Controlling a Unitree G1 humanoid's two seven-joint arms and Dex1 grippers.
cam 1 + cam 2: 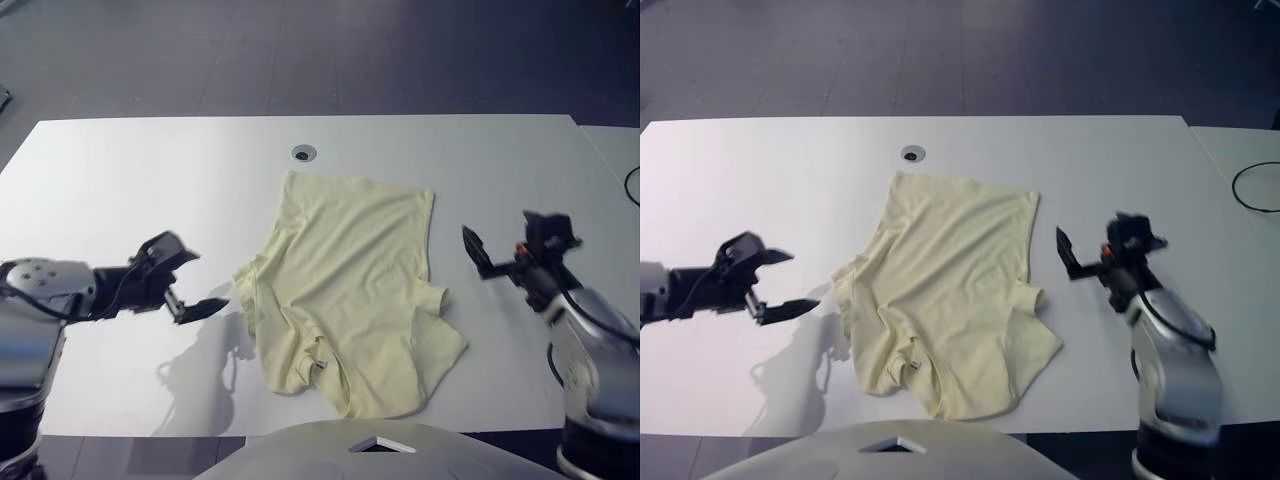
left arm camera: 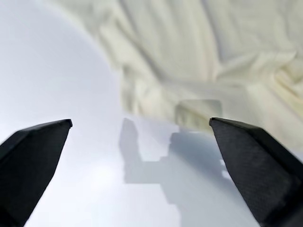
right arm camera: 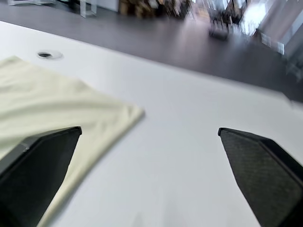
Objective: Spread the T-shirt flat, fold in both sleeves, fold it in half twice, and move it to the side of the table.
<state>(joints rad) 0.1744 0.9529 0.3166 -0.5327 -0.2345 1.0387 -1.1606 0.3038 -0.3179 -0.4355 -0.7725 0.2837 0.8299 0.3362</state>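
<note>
While the pale yellow cotton T-shirt [image 1: 345, 290] lies rumpled on the middle of the white rectangular table [image 1: 120, 180], we hold both arms off to its sides. Its straight hem points to the far side, just short of a small round grey cable port [image 1: 304, 153] set in the tabletop. Its collar end, wrinkled and partly doubled over, sits by the near edge. Our left gripper [image 1: 203, 280] hovers over bare table just left of the bunched left sleeve. Its two black fingers [image 2: 33, 156] are spread apart and empty, and they cast a shadow on the table beside the cloth. Our right gripper [image 3: 149, 131] hangs to the right of the shirt, near but not touching it, with its fingers likewise released wide and nothing between them. From its wrist we see the far right corner of the hem resting on the tabletop. A black cable loop [image 1: 1255, 185] lies on the neighbouring surface at the far right.
</note>
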